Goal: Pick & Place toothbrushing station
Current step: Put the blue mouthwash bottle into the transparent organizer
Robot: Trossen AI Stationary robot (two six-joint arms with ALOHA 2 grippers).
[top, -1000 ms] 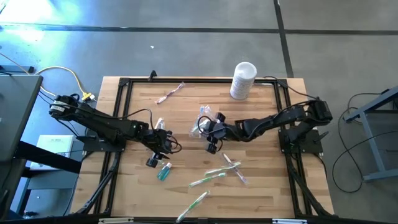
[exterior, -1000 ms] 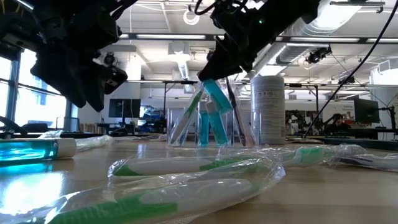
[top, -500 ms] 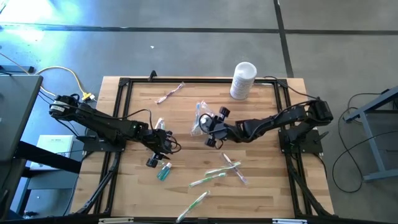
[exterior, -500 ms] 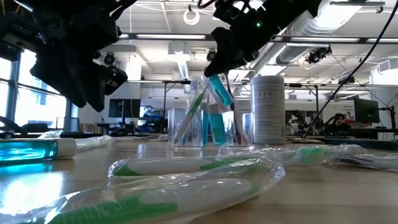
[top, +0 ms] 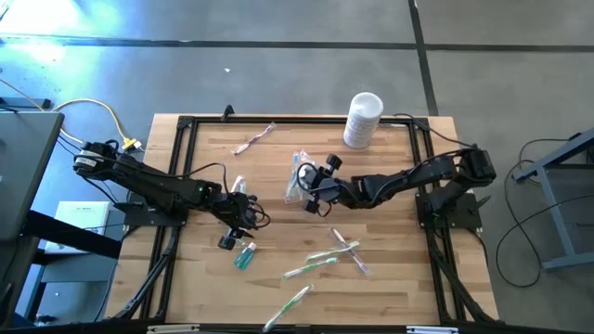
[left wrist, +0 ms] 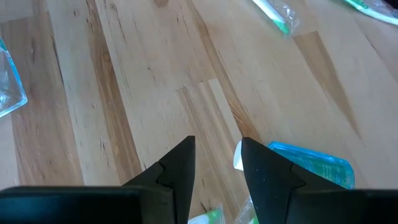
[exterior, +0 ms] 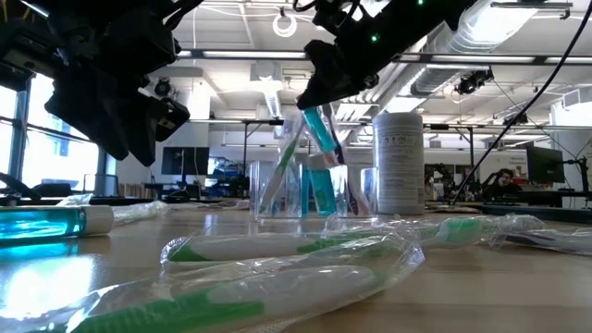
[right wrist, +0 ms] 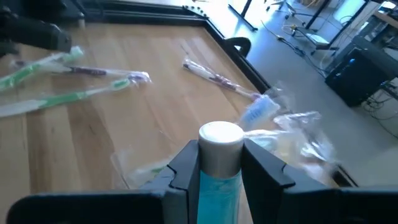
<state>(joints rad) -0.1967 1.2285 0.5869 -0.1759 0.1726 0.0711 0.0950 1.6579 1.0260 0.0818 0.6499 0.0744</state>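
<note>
— What is the right claw [right wrist: 217, 163] doing?

— It is clamping a teal tube [right wrist: 218, 168] by its white cap and has been carrying it up over the clear cup [exterior: 305, 190] near the surface's [top: 390, 288] middle; half a second back it sat lower.

— And the left claw [left wrist: 216, 163]?

— It is hanging with fingers parted and empty, above another teal tube [top: 244, 257], waiting.

— So?

— The drop into the cup is probably coming.

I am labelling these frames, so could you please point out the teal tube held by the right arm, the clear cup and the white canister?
teal tube [right wrist: 219, 140]: right wrist view, on its white cap.
clear cup [exterior: 279, 190]: low view, on its wall.
white canister [top: 363, 120]: high view, on its side.
</note>
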